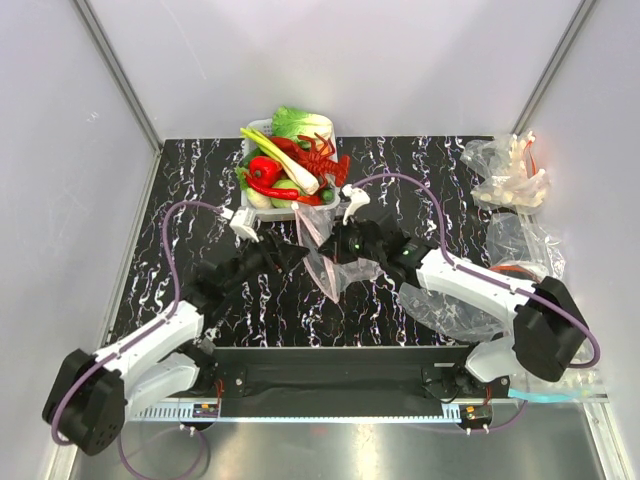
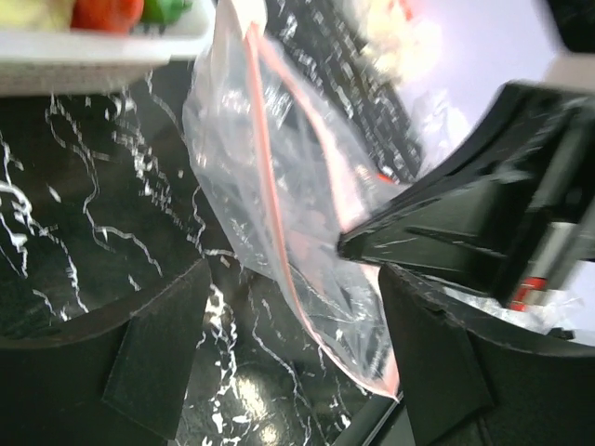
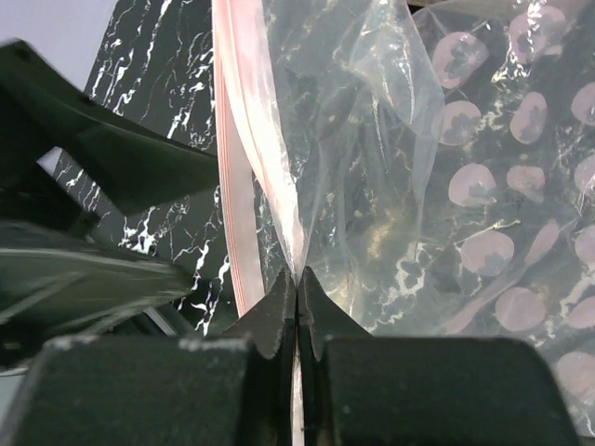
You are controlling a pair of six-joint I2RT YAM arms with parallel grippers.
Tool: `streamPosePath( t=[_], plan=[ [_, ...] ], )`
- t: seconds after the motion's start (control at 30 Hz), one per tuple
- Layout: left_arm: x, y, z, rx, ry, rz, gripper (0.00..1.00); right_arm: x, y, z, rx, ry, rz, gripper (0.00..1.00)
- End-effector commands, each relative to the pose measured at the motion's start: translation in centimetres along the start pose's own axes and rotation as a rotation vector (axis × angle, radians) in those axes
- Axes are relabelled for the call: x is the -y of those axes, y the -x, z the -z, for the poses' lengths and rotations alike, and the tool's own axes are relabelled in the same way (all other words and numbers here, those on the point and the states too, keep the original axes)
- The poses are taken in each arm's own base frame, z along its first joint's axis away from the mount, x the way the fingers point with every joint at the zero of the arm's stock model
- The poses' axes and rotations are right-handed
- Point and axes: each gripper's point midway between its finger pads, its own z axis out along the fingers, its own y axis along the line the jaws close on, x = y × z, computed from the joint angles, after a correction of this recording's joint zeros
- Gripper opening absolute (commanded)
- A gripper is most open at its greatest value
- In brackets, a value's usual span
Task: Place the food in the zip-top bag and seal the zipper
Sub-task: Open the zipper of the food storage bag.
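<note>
The zip-top bag [image 1: 322,245] hangs in the air over the table's middle, clear with pale dots [image 3: 465,186]. Its pink-red zipper strip [image 3: 237,186] runs along its mouth. My right gripper [image 1: 348,245] is shut on the bag's edge beside the strip, with the jaws pressed together [image 3: 297,283]. My left gripper [image 1: 292,256] is open just left of the bag. In the left wrist view the bag [image 2: 270,177] hangs down between my open fingers [image 2: 158,353], close to the right one. The food [image 1: 285,165] lies heaped in a white tray [image 1: 250,212] at the back: red pepper, chili, lobster, leek and cabbage.
Plain clear bags [image 1: 520,245] lie at the right, and one at the back right [image 1: 508,172] holds pale pieces. A teal strip [image 1: 555,396] lies at the near right edge. The tray's rim [image 2: 93,56] shows just beyond the bag in the left wrist view.
</note>
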Motion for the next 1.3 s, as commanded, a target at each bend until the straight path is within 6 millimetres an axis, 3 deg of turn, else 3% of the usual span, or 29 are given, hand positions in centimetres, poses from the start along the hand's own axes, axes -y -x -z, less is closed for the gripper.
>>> streamPosePath(
  t=[0.0, 0.17, 0.2, 0.27, 0.3, 0.33, 0.37, 0.4, 0.43, 0.47, 0.57, 0.73, 1.07, 1.27],
  plan=[
    [0.9, 1.2, -1.1, 0.038, -0.012, -0.031, 0.75, -2.4, 3.5, -0.1, 0.107, 0.042, 0.017, 0.0],
    [-0.5, -0.2, -2.4, -0.004, 0.032, -0.018, 0.54, -2.9, 3.5, -0.1, 0.111, 0.047, 0.021, 0.0],
    [-0.6, -0.3, -2.5, -0.009, 0.031, -0.019, 0.42, -3.0, 3.4, 0.0, 0.11, 0.049, 0.023, 0.0],
    [-0.3, -0.6, -2.8, -0.026, 0.007, -0.03, 0.25, -3.0, 3.4, 0.1, 0.109, 0.05, 0.029, 0.0],
    [-0.2, -0.5, -2.9, -0.031, 0.001, -0.033, 0.08, -3.1, 3.3, 0.1, 0.104, 0.05, 0.032, 0.0],
    [0.1, -0.3, -3.0, -0.03, -0.007, -0.04, 0.01, -3.2, 3.5, 0.2, 0.106, 0.051, 0.034, 0.02],
    [0.2, -0.4, -2.9, -0.042, -0.008, -0.056, 0.0, -3.3, 3.6, 0.1, 0.108, 0.052, 0.044, 0.09],
    [0.3, -0.4, -2.8, -0.042, -0.003, -0.065, 0.0, -2.8, 3.0, 0.3, 0.078, 0.028, 0.045, 0.21],
    [0.5, 0.7, -2.6, -0.007, 0.013, -0.082, 0.0, -2.5, 3.0, 0.3, 0.076, 0.008, 0.046, 0.44],
    [0.2, 0.4, -2.3, -0.019, 0.039, -0.097, 0.0, -2.3, 3.1, 0.4, 0.073, -0.006, 0.054, 0.54],
    [0.5, 1.4, -1.5, -0.002, 0.08, -0.125, 0.0, -2.2, 3.2, 0.8, 0.061, -0.059, 0.096, 0.68],
    [1.3, 2.3, -1.0, -0.006, 0.115, -0.122, 0.0, -2.9, 3.3, 1.5, 0.05, -0.144, 0.174, 0.7],
    [1.4, 1.9, -1.2, -0.026, 0.156, -0.13, 0.0, -5.7, 4.2, 2.5, 0.112, -0.224, 0.257, 0.63],
    [1.6, 2.0, -1.2, -0.016, 0.168, -0.136, 0.0, -5.6, 4.0, 1.8, 0.108, -0.308, 0.288, 0.48]
  ],
)
